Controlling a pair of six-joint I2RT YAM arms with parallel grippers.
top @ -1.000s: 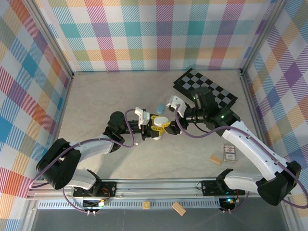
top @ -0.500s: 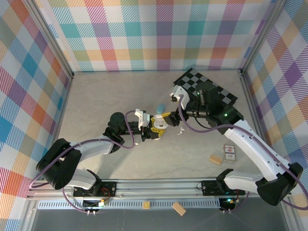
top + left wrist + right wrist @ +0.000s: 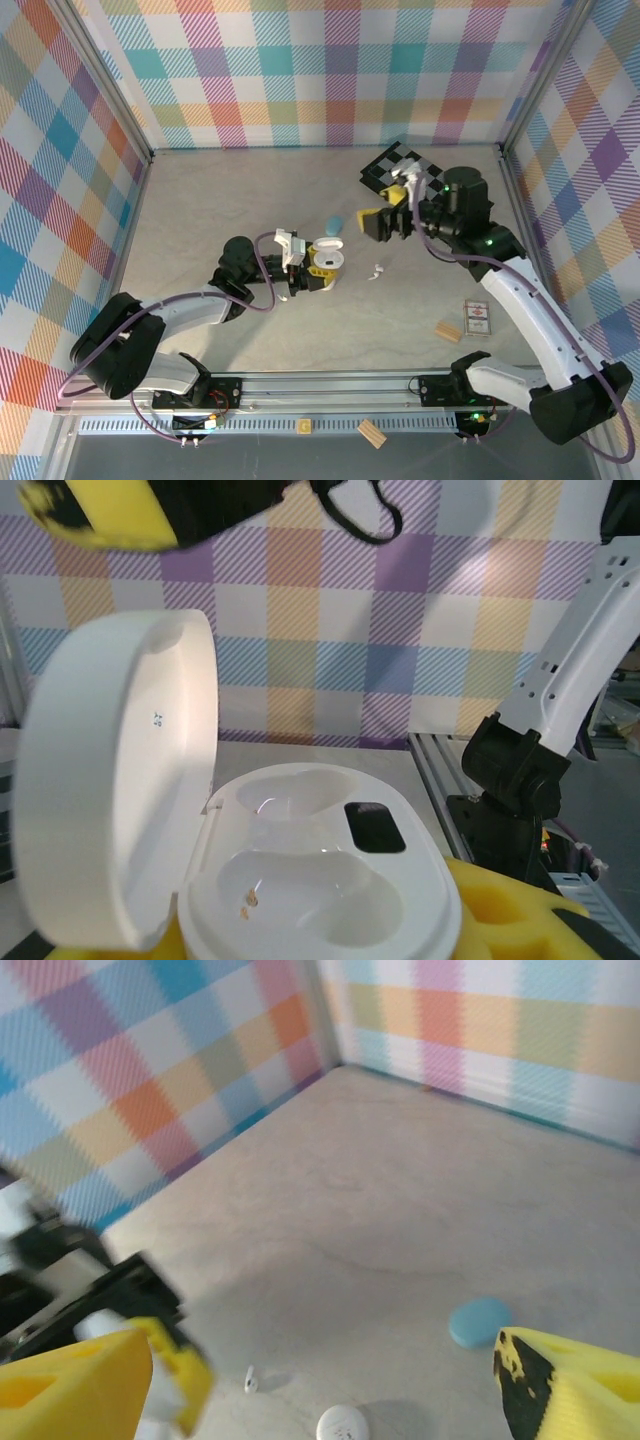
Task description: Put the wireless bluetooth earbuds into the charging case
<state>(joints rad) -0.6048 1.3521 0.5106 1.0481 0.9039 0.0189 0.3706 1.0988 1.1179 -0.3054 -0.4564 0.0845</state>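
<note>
Two white earbuds (image 3: 376, 268) lie loose on the table (image 3: 200, 220), outside both sets of jaws, in the gap between your two grippers and nearer the right one. Your right gripper (image 3: 385, 210) hovers clear of the table with its jaws spread wide and nothing between them. In the right wrist view you look past its yellow fingers (image 3: 70, 1385) and see a round white disc and a slim bud (image 3: 250, 1380) on the table ahead of the opening. They lie apart from each other, the bud closer to the finger at the left of that view. A light blue oval piece (image 3: 480, 1322) lies just off the tip of the other finger; you cannot tell whether it is a bud or a case. Your left gripper (image 3: 322, 268) has its jaws drawn in on the white charging case (image 3: 330, 257), gripping its base, with a yellow pad (image 3: 505, 910) against the base's side. In the left wrist view the case stands open between the jaws, its lid (image 3: 110, 780) swung up to one side and both wells (image 3: 300, 885) holding no bud. The right gripper's jaws are well apart from the case, and a black-and-white checkered board (image 3: 440, 165) lies behind them.
</note>
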